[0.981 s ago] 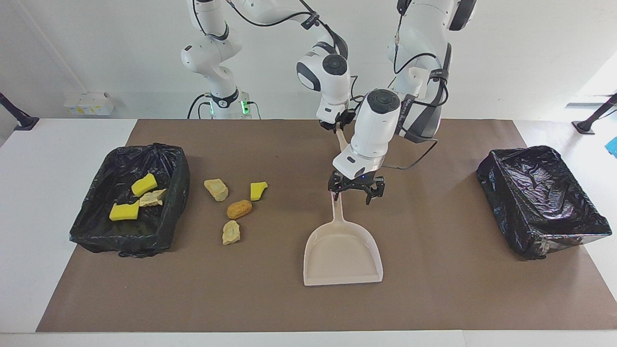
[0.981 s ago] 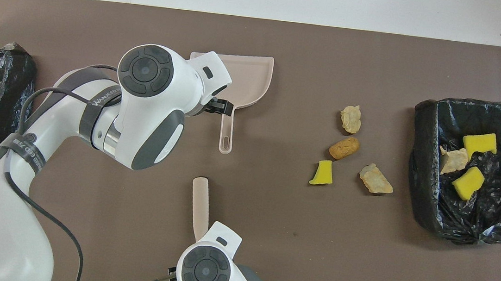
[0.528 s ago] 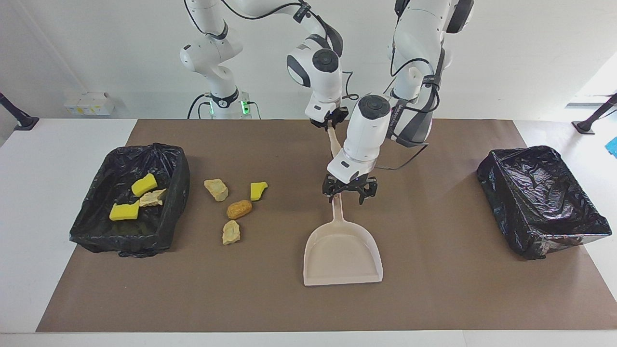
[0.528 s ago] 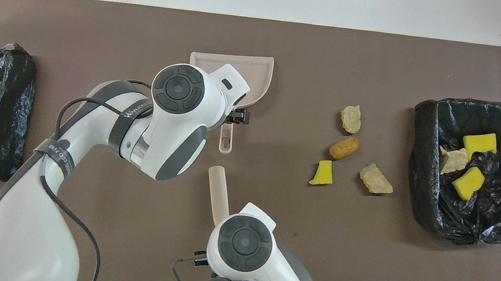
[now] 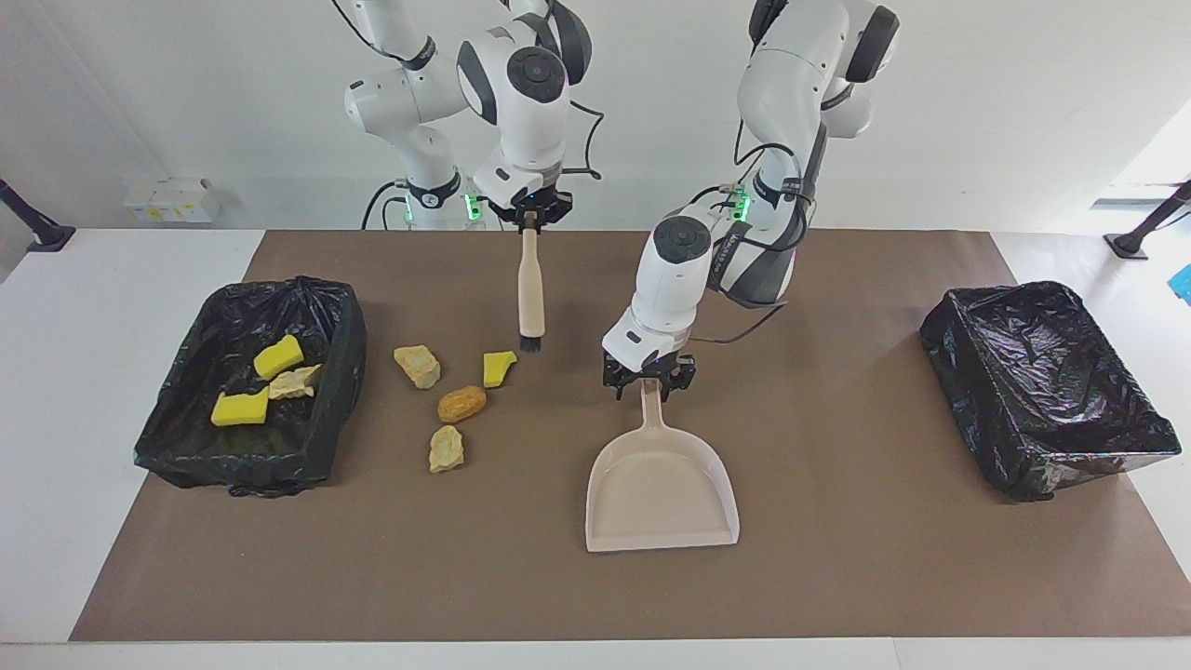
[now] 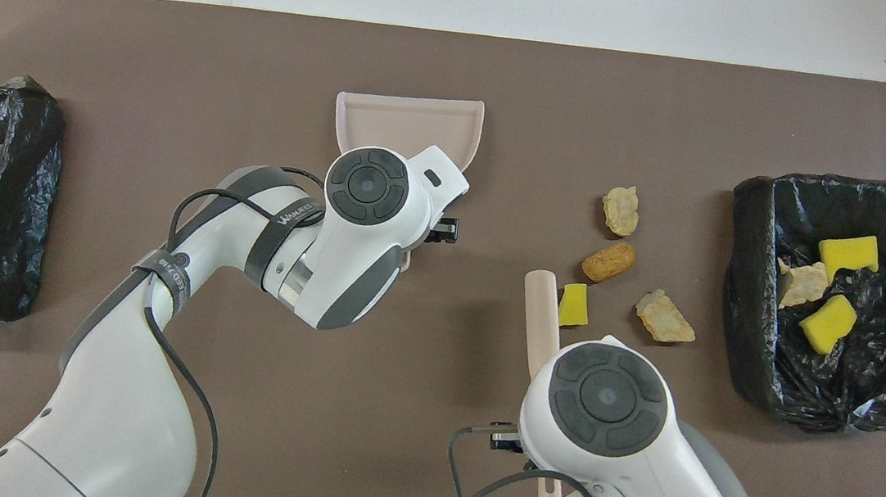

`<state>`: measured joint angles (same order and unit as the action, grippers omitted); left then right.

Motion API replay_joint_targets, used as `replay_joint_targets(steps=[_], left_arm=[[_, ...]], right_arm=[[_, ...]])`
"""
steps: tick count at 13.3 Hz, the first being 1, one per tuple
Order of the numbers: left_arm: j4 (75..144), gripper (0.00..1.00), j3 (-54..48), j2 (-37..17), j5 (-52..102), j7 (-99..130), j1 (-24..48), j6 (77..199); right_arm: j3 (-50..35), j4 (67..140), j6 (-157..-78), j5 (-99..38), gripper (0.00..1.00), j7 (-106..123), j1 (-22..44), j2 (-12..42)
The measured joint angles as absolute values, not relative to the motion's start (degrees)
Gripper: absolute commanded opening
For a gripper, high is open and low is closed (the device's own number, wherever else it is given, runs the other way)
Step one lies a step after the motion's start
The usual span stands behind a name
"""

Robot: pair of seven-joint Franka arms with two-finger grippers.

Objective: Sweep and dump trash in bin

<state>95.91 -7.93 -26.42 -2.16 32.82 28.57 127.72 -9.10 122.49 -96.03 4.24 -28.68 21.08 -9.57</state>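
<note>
The right gripper (image 5: 531, 216) is clamped on one end of the brush (image 5: 530, 291), which is held roughly level with its dark bristle tip just beside the yellow sponge piece (image 5: 499, 368). The left gripper (image 5: 649, 383) sits at the dustpan's handle (image 5: 652, 409); whether its fingers have pinched the handle or stand apart around it cannot be told. The dustpan (image 5: 661, 489) lies flat on the brown mat (image 5: 837, 558), well apart from the loose trash.

Four pieces remain on the mat beside the lined bin (image 5: 251, 391) at the right arm's end — the sponge piece, a tan lump (image 5: 418, 365), an orange lump (image 5: 461, 403), another tan lump (image 5: 447, 448). Three pieces already lie in that bin. A second bin (image 5: 1047, 386) stands at the left arm's end.

Risks, as judged: a sweep begun before the pan is brought alongside would scatter the lumps; a shallow pinch on the thin handle could let the pan tilt or slip.

Hidden: in the overhead view the left arm covers the handle and the right arm covers the brush's grip.
</note>
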Motion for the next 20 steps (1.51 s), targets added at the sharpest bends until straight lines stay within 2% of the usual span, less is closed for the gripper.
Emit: replay_joint_targets(steps=[1, 4, 5, 7, 13, 16, 20], left_arm=[[95.8, 0.56, -7.9, -26.1, -2.2, 32.9, 28.6, 126.8], [95.7, 0.49, -7.8, -25.5, -2.2, 34.3, 28.6, 125.6], [95.7, 0.36, -7.8, -25.5, -2.2, 34.6, 28.6, 125.5], [95.7, 0.0, -7.7, -25.5, -2.2, 35.5, 28.6, 125.3], [95.5, 0.0, -6.9, -24.2, -4.8, 29.0, 27.7, 125.0], [95.4, 0.0, -6.5, -21.7, -4.8, 17.4, 24.9, 120.1], [95.4, 0.0, -6.6, -18.4, -4.8, 7.4, 24.3, 111.2]], right_arm=[[-9.1, 123.3, -96.1, 8.2, 0.0, -26.7, 18.7, -9.5], [-9.0, 126.5, -99.8, 16.2, 0.0, -19.8, 9.2, -9.3], [-8.9, 127.8, -101.6, 17.1, 0.0, -18.0, 6.3, -9.2], [-8.9, 129.8, -102.5, 17.4, 0.0, -16.3, 3.4, -9.1], [-9.6, 134.7, -106.9, 16.0, 0.0, -17.0, 3.5, -7.6], [-9.9, 134.4, -109.9, 10.7, 0.0, -17.0, 4.2, -5.1], [-10.0, 131.6, -109.8, 2.8, 0.0, -17.0, 8.8, -2.8]])
